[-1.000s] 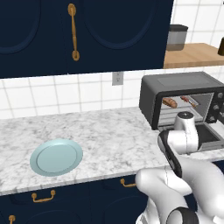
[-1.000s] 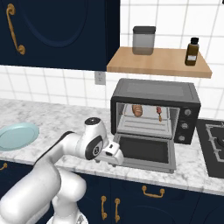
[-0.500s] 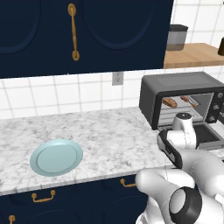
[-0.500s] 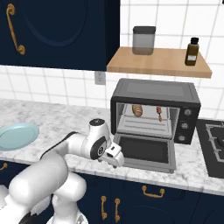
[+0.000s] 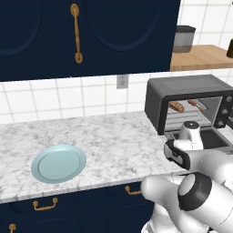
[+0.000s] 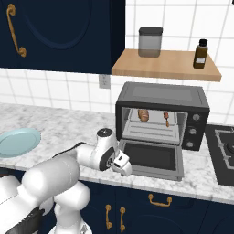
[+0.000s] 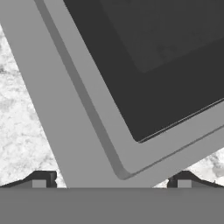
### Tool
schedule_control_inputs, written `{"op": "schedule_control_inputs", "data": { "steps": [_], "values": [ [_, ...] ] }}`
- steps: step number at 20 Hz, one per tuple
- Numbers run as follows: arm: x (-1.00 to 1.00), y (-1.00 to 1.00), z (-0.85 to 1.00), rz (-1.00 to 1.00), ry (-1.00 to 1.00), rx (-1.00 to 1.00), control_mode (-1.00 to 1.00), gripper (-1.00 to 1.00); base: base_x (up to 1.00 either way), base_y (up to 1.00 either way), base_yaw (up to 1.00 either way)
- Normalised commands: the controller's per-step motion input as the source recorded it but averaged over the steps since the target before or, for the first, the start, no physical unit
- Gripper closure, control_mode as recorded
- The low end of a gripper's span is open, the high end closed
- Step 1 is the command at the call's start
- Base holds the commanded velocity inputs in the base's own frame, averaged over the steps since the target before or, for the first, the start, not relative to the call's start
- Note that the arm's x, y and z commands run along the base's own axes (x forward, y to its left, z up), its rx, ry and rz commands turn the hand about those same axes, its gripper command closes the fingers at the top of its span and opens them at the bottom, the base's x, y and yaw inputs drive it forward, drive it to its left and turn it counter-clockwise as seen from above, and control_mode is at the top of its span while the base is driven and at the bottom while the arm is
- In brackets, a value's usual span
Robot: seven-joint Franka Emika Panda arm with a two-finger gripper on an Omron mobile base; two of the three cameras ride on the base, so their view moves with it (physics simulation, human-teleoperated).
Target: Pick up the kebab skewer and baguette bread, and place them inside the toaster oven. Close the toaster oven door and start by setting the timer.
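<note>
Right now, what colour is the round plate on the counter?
Pale blue; the plate shows best in the left base view.

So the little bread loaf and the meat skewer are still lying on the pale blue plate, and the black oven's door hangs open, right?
Not quite. The pale blue plate is bare; the golden-brown bread loaf and the meat skewer already sit inside the black toaster oven, as the right base view shows. Its glass door does hang open.

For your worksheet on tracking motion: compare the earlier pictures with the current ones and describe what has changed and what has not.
The open gripper has swung lower toward the front left corner of the toaster oven door, holding nothing. The door stays folded down; the baguette bread and kebab skewer remain inside, and the plate has not moved.
</note>
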Motion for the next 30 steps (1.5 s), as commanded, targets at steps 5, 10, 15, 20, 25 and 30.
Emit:
{"op": "schedule_control_inputs", "data": {
  "steps": [5,10,15,20,25,30],
  "values": [
    [0.09,0.0,-0.45,-0.01,-0.06,0.0,-1.0,-1.0,0.0,0.0,0.0],
    [0.14,0.0,-0.33,0.0,-0.1,0.0,-1.0,-1.0,0.0,0.0,0.0],
    [0.03,0.0,-0.08,0.0,-0.16,0.0,-1.0,-1.0,0.0,0.0,0.0],
    [-0.15,0.18,0.0,0.0,-0.15,0.0,-1.0,-1.0,0.0,0.0,0.0],
    [-0.26,0.42,0.0,-0.02,-0.04,0.0,-1.0,-1.0,0.0,0.0,0.0],
    [-0.08,0.34,-0.04,-0.06,0.0,-0.03,-1.0,-1.0,0.0,0.0,0.0]
  ]
}}
